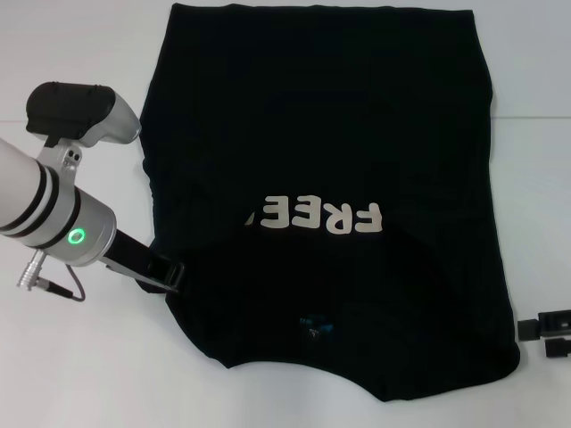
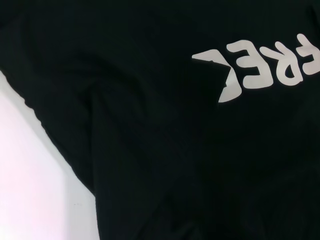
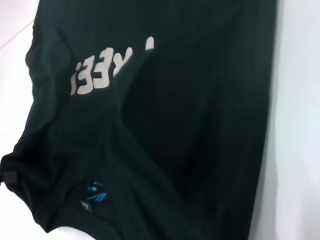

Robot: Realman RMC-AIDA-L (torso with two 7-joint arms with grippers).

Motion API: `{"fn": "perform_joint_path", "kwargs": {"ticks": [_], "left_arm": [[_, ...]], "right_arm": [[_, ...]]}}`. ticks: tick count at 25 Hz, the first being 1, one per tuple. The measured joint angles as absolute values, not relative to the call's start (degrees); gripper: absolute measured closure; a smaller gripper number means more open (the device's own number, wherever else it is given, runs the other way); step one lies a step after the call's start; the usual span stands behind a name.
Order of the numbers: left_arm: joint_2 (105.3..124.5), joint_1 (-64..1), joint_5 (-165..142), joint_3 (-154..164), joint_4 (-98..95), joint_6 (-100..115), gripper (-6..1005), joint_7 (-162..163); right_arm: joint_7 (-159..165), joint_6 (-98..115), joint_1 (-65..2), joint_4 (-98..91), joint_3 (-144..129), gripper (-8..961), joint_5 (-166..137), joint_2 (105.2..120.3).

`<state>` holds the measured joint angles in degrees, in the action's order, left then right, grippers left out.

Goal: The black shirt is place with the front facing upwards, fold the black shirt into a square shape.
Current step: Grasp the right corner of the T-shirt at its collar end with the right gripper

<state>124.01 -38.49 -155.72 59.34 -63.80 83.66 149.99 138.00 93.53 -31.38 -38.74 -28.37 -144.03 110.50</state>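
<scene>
The big black cloth shirt point(image 1: 357, 134) is soft, light and floppy; grab its edges; the left hand point(image 1: 169, 275) touches its side, right hand point(image 1: 546, 332) rests nearby; grips unclear

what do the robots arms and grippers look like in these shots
In the head view, the left arm is a silver-white cylinder with black rings, a glowing green ring light, a thin grey cable looped beneath, and a black-capped grey module on top. The left gripper is a black, boxy part. Of the right gripper, only small black blocks show at the picture's edge.
</scene>
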Motion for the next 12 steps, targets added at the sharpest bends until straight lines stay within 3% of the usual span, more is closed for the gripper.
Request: {"fn": "perform_joint_path", "kwargs": {"ticks": [4, 12], "left_arm": [[124.01, -38.49, -155.72, 59.33, -63.80, 83.58, 947, 149.95], [124.01, -38.45, -155.73, 59.33, -63.72, 83.54, 947, 149.86]], "right_arm": [[137.83, 93.11, -31.70, -38.09, -28.41, 172, -144.01, 110.77], [137.73, 92.88, -32.37, -37.72, -28.78, 150, -143.97, 111.12]]}}
